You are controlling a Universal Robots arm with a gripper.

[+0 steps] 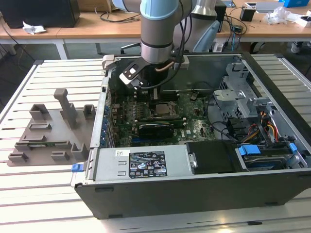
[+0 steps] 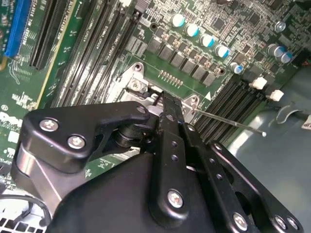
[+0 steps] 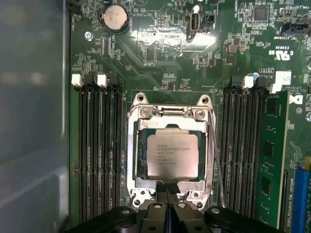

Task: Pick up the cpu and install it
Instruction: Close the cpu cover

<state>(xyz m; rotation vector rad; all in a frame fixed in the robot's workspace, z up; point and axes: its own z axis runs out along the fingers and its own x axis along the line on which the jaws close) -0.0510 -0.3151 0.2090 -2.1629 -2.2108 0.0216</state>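
My claw (image 3: 167,191) is pinched shut on nothing, tips right by the socket (image 3: 171,112) edge. In the exterior view, the cpu (image 1: 163,109) lies in the socket, roughly 5 o'clock from the claw.

I count: 1 chip (image 3: 172,155) | 1 metal socket frame (image 3: 170,112) | 1 coin battery (image 3: 115,18) | 1 open computer case (image 1: 194,196) | 1 grey plastic rack (image 1: 43,143) | 2 arms (image 1: 156,29), one mine
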